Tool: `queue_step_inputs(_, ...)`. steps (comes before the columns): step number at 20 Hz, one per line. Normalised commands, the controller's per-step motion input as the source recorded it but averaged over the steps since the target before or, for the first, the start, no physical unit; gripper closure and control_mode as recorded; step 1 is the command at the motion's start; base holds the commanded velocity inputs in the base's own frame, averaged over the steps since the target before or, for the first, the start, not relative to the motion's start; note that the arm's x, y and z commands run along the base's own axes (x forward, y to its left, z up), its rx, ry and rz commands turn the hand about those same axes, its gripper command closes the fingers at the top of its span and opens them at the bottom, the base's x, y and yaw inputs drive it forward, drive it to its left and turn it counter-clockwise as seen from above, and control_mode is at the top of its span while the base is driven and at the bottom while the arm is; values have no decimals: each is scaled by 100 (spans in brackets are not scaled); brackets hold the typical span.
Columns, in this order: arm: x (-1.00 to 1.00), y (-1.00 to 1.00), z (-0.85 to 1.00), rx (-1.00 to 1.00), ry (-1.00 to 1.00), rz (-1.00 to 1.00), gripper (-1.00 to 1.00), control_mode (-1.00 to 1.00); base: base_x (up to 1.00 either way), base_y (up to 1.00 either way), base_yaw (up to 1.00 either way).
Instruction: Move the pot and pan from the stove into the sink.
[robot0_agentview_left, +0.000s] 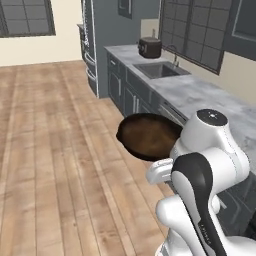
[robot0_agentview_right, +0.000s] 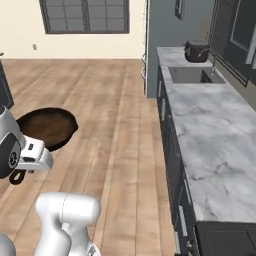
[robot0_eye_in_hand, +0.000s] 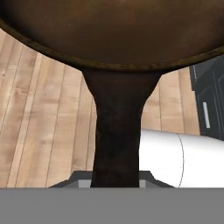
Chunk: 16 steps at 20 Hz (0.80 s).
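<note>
One stiff, likely heavy pan (robot0_agentview_left: 149, 136) hangs over the floor, the pincer clamped on its short handle (robot0_eye_in_hand: 118, 127), a tip-prone hold.

You're looking at an arm (robot0_agentview_left: 205, 165) built from glossy white, rounded shells — fat cylindrical links with smooth domed ends. In the left base view one joint cap carries a black disc on top, and a broad black curved band wraps the elbow, with faint pale lettering low on the dark part. From the right base view you see a white boxy wrist block (robot0_agentview_right: 34, 155) with a dark recess — and a small black ring under it.
</note>
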Motion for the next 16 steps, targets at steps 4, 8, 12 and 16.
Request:
queue_step_inputs(4,0,0,0,0,0,0,100,100,99,32,0)
queue_step_inputs(8,0,0,0,0,0,0,100,100,100,30,0)
queue_step_inputs(12,0,0,0,0,0,0,100,100,100,30,0)
queue_step_inputs(16,0,0,0,0,0,0,100,100,100,35,0)
